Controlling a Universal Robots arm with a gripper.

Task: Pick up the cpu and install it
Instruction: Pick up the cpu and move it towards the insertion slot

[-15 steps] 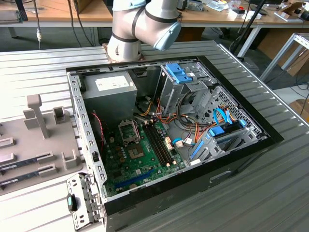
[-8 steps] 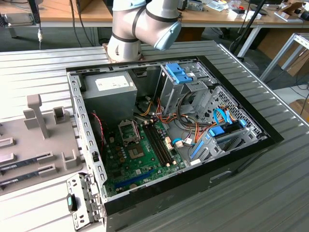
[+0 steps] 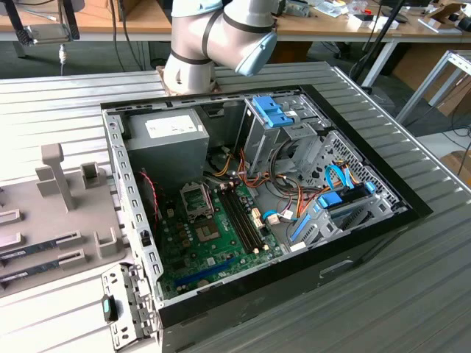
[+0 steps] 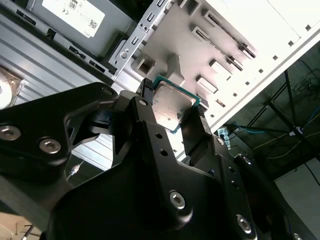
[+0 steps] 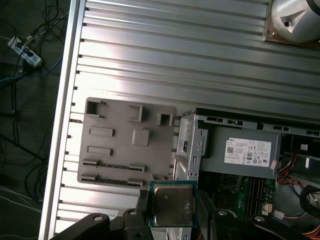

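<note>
cpu point(image 5: 171, 205) gripped edgewise by jaws, lid showing

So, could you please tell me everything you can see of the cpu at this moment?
The cpu is a small flat square chip with a dull silvery metal lid and a thin green rim around it. In both wrist views the gripper clamps it by two opposite edges between black fingers, lid towards the cameras. Behind it lie the ribbed metal table, the grey parts tray and the open computer case. Nothing else touches it.
</note>
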